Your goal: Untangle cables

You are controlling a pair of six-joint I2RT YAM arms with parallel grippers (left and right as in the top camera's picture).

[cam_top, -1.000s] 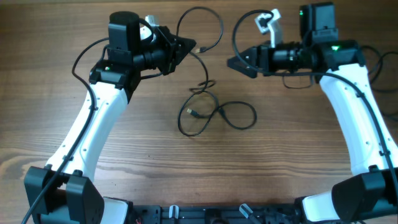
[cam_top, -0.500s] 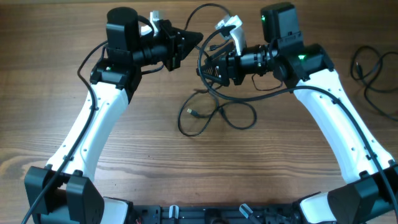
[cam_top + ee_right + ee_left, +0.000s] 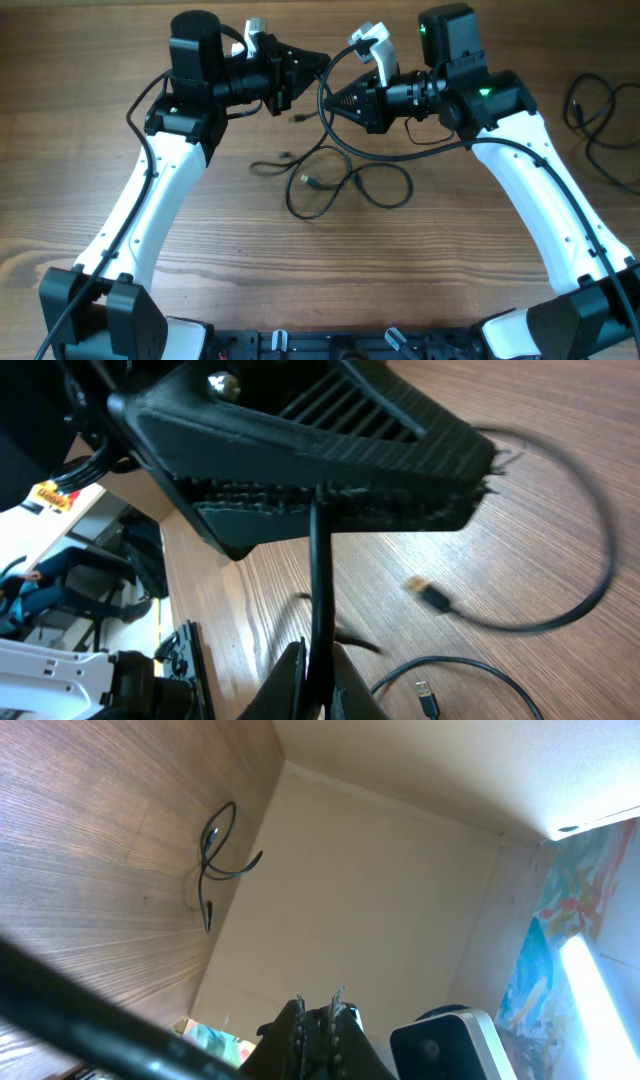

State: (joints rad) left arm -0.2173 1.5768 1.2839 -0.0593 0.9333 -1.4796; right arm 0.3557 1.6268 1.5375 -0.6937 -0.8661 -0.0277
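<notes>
Overhead, the left gripper (image 3: 322,59) points right above the table (image 3: 200,280). Its fingers (image 3: 294,1020) are pressed almost together, and the right wrist view shows a cable (image 3: 318,580) running into their toothed seam. Just beside it, the right gripper (image 3: 330,106) is closing on that same cable. Below both, loops (image 3: 349,181) lie slack on the wood, a plug (image 3: 310,182) among them. Another bundle (image 3: 590,118) sits far right.

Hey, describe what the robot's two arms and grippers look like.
The left arm and right arm have white shells, black joints and thin black wires alongside. The left gripper and right gripper are black wedges with serrated fingers; a green light glows on the right arm.
</notes>
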